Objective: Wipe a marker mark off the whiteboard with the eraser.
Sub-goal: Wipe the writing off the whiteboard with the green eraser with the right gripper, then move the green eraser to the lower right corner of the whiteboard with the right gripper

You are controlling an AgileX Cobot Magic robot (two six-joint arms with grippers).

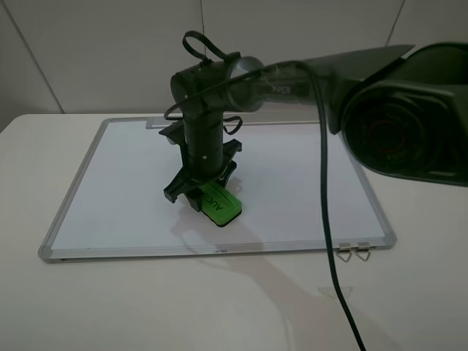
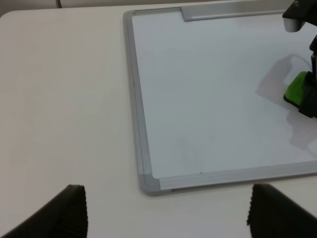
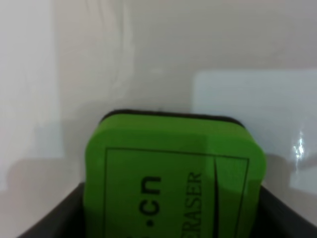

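Observation:
The whiteboard (image 1: 124, 190) lies flat on the table, and the green eraser (image 1: 220, 204) rests on its middle, felt side down. My right gripper (image 1: 200, 191) reaches across from the right and is shut on the eraser (image 3: 173, 168), whose dark fingers (image 3: 54, 220) press both its sides. In the left wrist view the eraser (image 2: 297, 89) shows at the board's (image 2: 208, 99) right side. My left gripper (image 2: 168, 213) is open over bare table off the board's near left corner, with nothing between its fingers (image 2: 69, 210). No marker mark shows; it may be under the eraser or gripper.
The grey tray strip (image 1: 157, 124) runs along the board's far edge. Two small metal clips (image 1: 353, 254) lie by the front right corner. A black cable (image 1: 329, 219) hangs across the board's right side. The right arm's bulk (image 1: 409, 117) fills the upper right.

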